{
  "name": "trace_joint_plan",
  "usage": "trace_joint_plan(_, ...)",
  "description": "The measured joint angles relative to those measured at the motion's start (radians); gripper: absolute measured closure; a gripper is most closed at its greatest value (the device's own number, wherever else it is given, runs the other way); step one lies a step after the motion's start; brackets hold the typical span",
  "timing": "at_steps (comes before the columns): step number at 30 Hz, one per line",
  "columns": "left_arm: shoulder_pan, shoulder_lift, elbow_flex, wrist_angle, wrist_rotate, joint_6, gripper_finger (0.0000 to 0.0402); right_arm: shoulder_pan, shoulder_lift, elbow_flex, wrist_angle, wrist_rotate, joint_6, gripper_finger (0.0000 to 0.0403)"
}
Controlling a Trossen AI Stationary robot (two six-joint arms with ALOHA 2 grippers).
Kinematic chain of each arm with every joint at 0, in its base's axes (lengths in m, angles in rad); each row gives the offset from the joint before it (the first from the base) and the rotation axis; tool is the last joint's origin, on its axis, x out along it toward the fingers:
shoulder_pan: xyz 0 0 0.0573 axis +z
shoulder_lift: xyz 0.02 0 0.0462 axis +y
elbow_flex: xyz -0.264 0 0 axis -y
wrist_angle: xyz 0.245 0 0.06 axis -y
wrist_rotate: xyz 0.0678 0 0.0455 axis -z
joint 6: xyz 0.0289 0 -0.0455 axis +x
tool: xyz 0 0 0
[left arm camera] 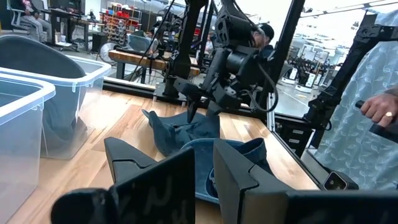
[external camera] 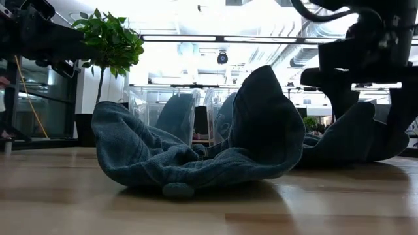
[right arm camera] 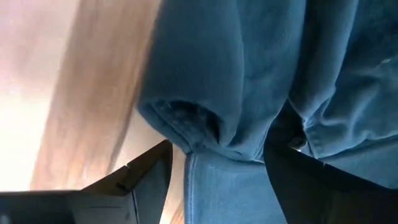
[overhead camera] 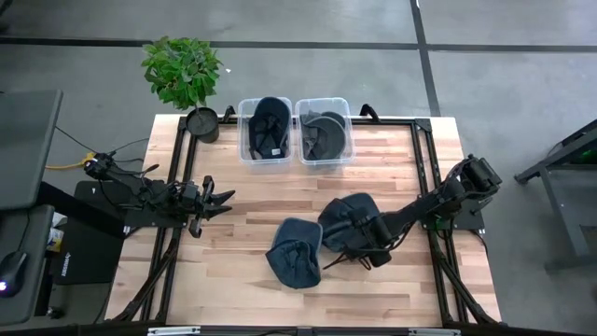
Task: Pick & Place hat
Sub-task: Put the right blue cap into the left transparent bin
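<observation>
Two blue hats lie crumpled on the wooden table. One hat point(overhead camera: 297, 254) point(external camera: 196, 156) rests near the middle front. The other hat point(overhead camera: 347, 217) point(right arm camera: 261, 74) lies just to its right and farther back. My right gripper point(overhead camera: 357, 254) point(right arm camera: 217, 186) points down over this second hat's near edge. It is open, with one finger on each side of a raised fold. My left gripper point(overhead camera: 224, 198) point(left arm camera: 202, 180) waits shut at the table's left, pointing level toward the hats. My right gripper comes from above, pointing down, its open fingers point(right arm camera: 146, 180) astride a raised fold point(right arm camera: 186, 124) of the right-hand hat. Whether the fingers touch the cloth I cannot tell. The hat lies on the table.
Two clear bins stand at the far edge: the left bin point(overhead camera: 266, 131) holds a dark hat, and the right bin point(overhead camera: 324, 133) holds grey ones. A potted plant point(overhead camera: 184, 70) stands at the far left corner. A person's hand point(left arm camera: 379, 109) shows beyond the table's front side.
</observation>
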Motion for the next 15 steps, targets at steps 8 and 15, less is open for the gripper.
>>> trace_joint_plan(8,0.000,0.000,0.000,0.000,0.000,0.000,0.0401,-0.001,0.000,0.003,0.011,0.035,-0.032,0.0274)
trace_joint_plan(15,0.000,0.000,0.000,0.000,0.000,0.000,0.0401,-0.002,0.000,0.006,0.024,0.014,0.007,0.0383)
